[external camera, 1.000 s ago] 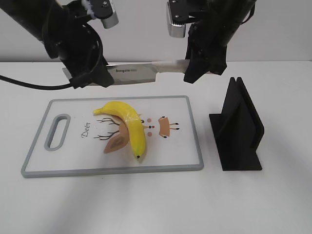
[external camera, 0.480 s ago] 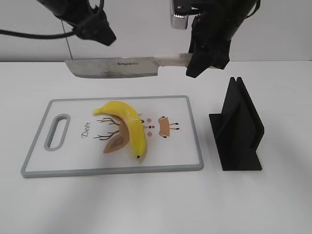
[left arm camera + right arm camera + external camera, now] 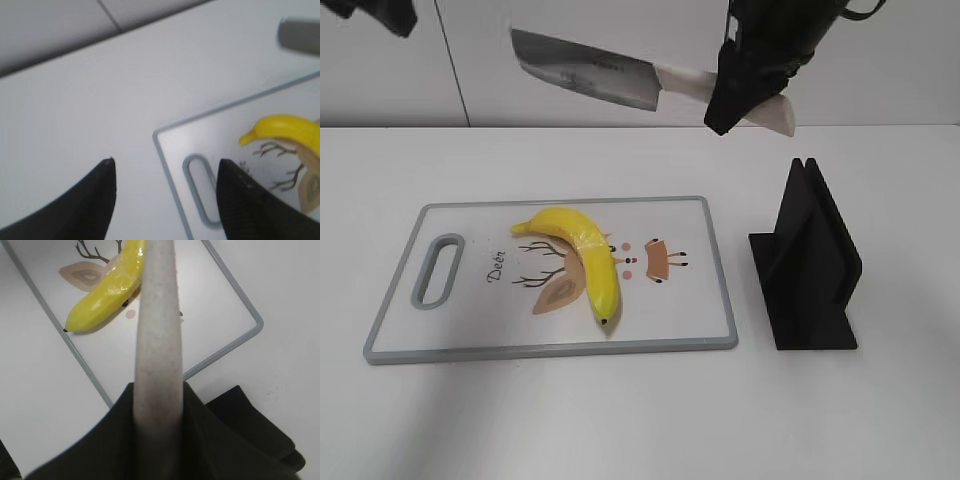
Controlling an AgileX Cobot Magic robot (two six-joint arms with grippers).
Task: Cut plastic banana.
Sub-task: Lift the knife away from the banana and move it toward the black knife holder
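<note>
Knife now solely in right gripper, clamped on handle, lifted toward 12 o'clock. Left gripper has released blade, retracted, fingers spread, empty. Banana uncut at board ctr; cut can proceed.

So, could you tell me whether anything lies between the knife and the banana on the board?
Nothing visible does. The knife, held by its handle in the right end effector, hangs in open air above the banana, which lies alone and uncovered on the cutting board.

banana on board, stand right
</note>
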